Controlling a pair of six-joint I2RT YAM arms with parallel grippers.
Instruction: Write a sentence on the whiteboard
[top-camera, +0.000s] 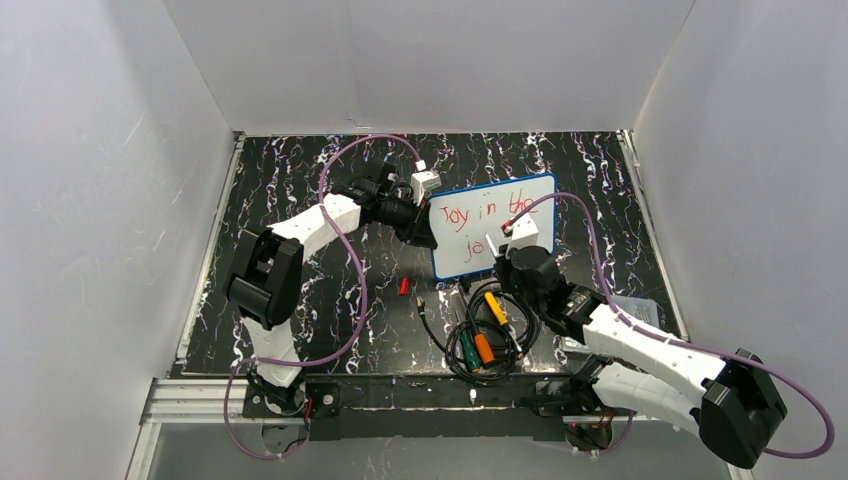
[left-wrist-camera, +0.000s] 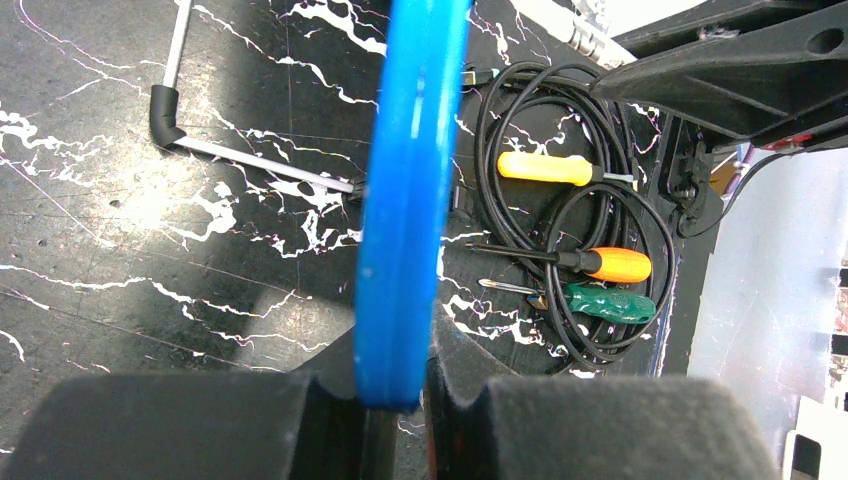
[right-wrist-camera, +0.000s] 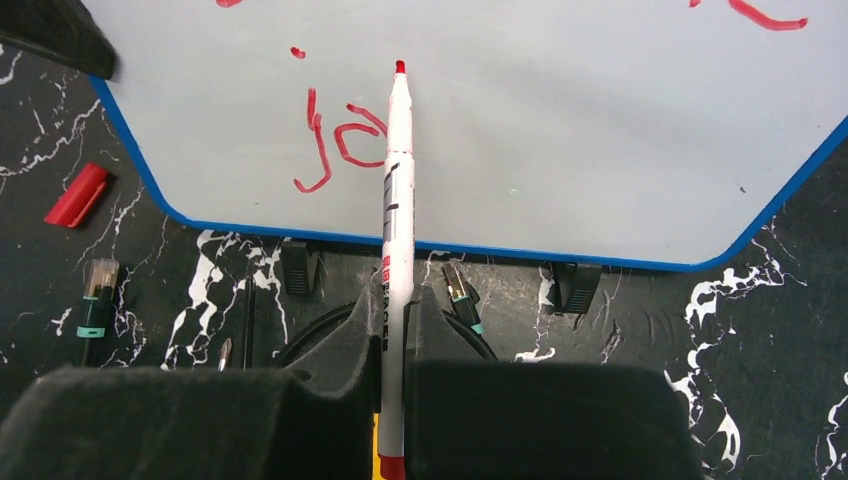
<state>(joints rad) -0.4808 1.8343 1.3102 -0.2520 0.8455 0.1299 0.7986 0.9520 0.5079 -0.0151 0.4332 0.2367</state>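
Black foam-padded fingers of the right gripper are closed tight on a slim white marker with a red tip. It runs straight out from between them, its nib over the white surface just right of the letters "jo"; whether the nib touches cannot be told. That surface is the whiteboard, a small flat white rectangle with a blue rim and rounded corners, placed mid-table between the two arms on the black, white-veined table. The sentence is thin red handwriting: "Joy in the" along the top line and only "jo" begun beneath it. The left gripper is clamped on the board's blue rim at its left side, the rim seen edge-on between the pads in the left wrist view. Two small black clips show under the board's near rim. On the table just in front of that rim lie a red marker cap, a clear network plug with a green boot, and a coil of black cable holding three screwdrivers: yellow-handled, orange-handled and green-handled. The board's bent metal stand with a black elbow lies on the far side of the rim in the left wrist view. The tool pile sits between the right arm's base and the board, under its wrist.
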